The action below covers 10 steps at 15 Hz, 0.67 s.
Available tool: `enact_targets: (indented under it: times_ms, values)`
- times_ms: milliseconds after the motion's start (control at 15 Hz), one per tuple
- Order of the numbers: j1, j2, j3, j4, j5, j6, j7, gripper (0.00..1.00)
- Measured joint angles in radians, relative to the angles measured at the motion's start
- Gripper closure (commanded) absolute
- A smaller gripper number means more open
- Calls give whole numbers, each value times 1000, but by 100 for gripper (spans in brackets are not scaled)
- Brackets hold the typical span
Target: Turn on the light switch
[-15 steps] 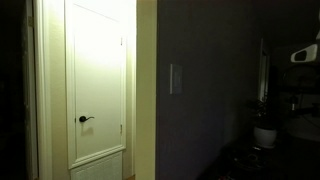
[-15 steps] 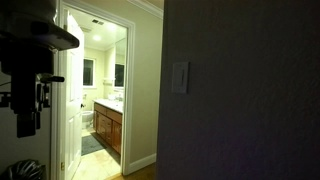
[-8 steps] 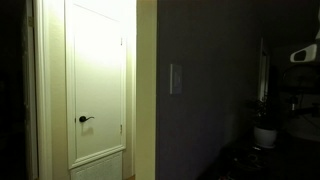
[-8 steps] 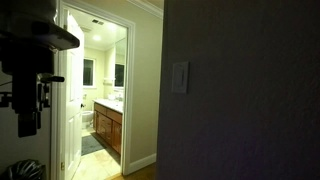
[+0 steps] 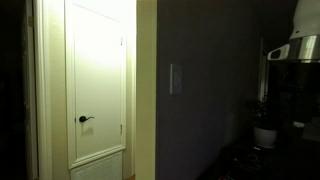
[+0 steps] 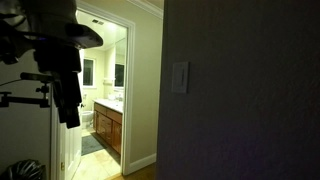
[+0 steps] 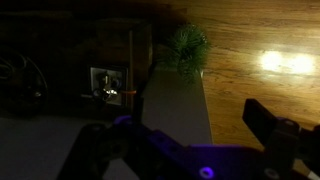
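The light switch (image 5: 175,78) is a small pale upright plate on the dark purple-grey wall, and it shows in both exterior views (image 6: 179,77). My gripper (image 6: 69,108) hangs as a dark silhouette far to the left of the switch, in front of the lit doorway, not touching the wall. In the wrist view the gripper (image 7: 190,142) has its two dark fingers wide apart with nothing between them. It looks down on a wooden floor and a grey surface. Part of the arm (image 5: 298,48) shows at the right edge.
A white door with a black lever handle (image 5: 85,119) stands left of the wall corner. A lit bathroom with a vanity (image 6: 108,125) lies through the doorway. A potted plant (image 5: 265,128) sits at the right and also shows in the wrist view (image 7: 185,45).
The arm has moved: its silhouette has shifted right toward the doorway and tilted, and more of it now shows at the right edge. The switch and door are unchanged.
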Motion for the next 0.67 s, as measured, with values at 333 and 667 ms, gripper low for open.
enact_targets:
  times_ms: [333,667]
  values:
    - [0,185,-41,117,-11,111,-47,0]
    - [0,339,-49,252,-11,134,-50,0]
